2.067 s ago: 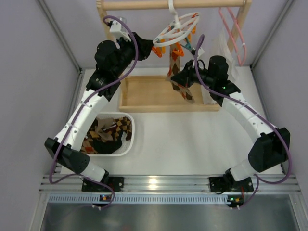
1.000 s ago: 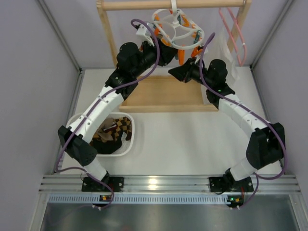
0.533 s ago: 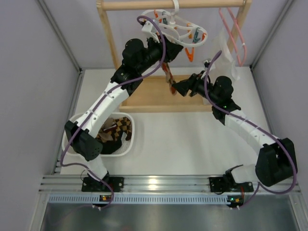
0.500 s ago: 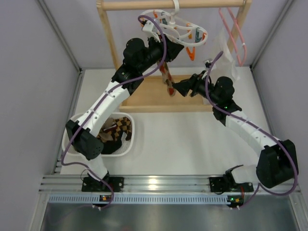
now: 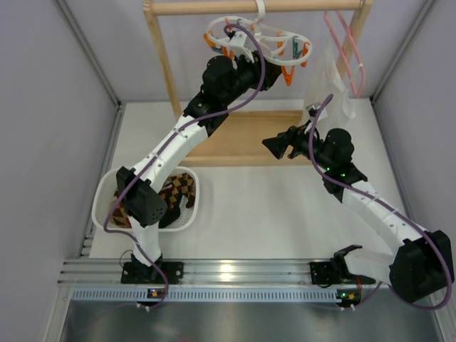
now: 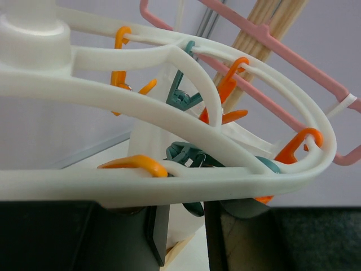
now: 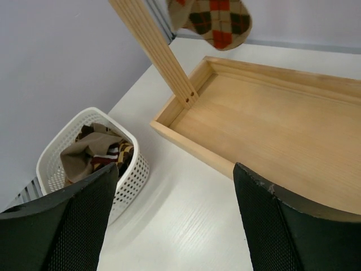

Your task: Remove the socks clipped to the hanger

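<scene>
The white ring hanger (image 5: 258,30) with orange and teal clothespins hangs from the wooden rail. My left gripper (image 5: 265,71) reaches up under it. In the left wrist view the hanger's ring (image 6: 225,189) lies across my left gripper (image 6: 187,209), whose jaws stand close about a teal clothespin (image 6: 194,206). One argyle sock (image 7: 217,17) dangles at the top of the right wrist view; the top view hides it behind the left arm. My right gripper (image 5: 274,146) hovers open and empty over the wooden tray's near edge, and in its own view (image 7: 175,169) nothing is between the fingers.
A white basket (image 5: 196,199) at the left, holding several socks (image 5: 174,194), also shows in the right wrist view (image 7: 127,178). The wooden tray (image 5: 235,139) is the rack's base, with an upright post (image 7: 158,56). A pink hanger (image 5: 342,43) and a translucent white garment (image 5: 331,71) hang at the right.
My right gripper has let go of the sock, opened wide and drawn back toward the tray's near edge. The left arm has carried the hanger's ring a little to the right.
</scene>
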